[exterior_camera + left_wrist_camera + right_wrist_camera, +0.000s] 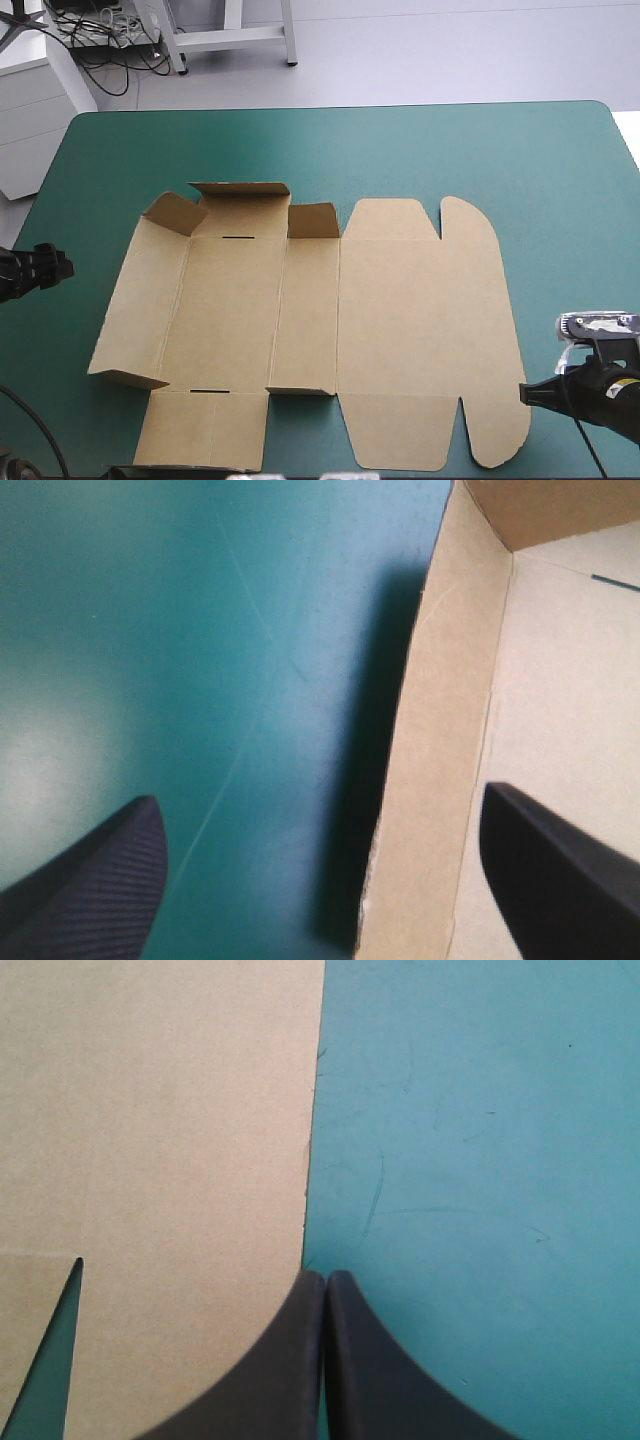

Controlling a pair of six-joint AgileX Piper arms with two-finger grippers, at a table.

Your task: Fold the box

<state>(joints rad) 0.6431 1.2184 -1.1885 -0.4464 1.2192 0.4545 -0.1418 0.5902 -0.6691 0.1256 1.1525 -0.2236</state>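
In the middle of the teal-green cover (560, 170) lies the brown box (420, 330), still mostly a flat sheet, its wide lid panel spread toward the right. At its left end the side walls and small flaps stand partly raised. The left gripper (60, 266) hangs just outside the raised left wall, fingers wide apart. The right gripper (525, 393) sits at the box's right edge, fingers pressed together.

The table (560, 130), covered teal-green, bears the brown box (420, 320), mostly flat, its left walls raised.
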